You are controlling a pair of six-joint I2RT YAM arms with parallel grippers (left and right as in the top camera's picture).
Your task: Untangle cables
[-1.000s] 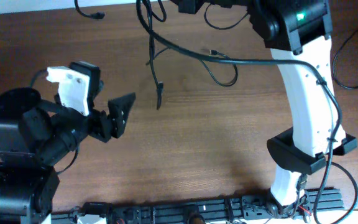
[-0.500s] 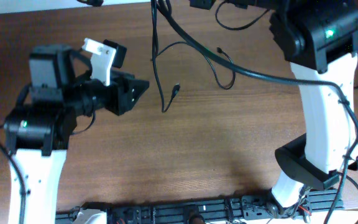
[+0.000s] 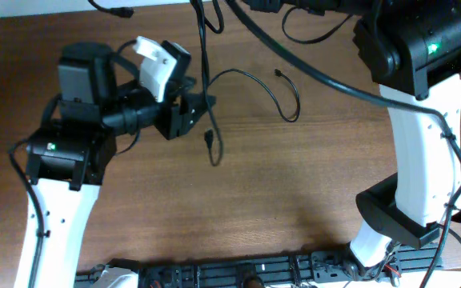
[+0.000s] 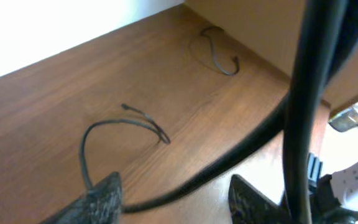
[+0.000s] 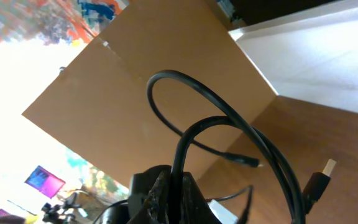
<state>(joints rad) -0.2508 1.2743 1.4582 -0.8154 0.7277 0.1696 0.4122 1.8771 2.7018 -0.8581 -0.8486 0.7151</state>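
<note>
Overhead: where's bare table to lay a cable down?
Free: the wide bare table centre, between the left arm and the right arm, below the dangling cable's plug. Crowded: top edge, around the looped cable and left gripper.

A brown wooden table [image 3: 294, 208] stands against a bright white wall [image 4: 42, 31].

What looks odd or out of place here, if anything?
One cable is not lying flat: it hangs from the right gripper, which is shut on a bundle, and dangles beside the open left gripper. Another cable loop lies loose on the table. Nothing looks damaged.
</note>
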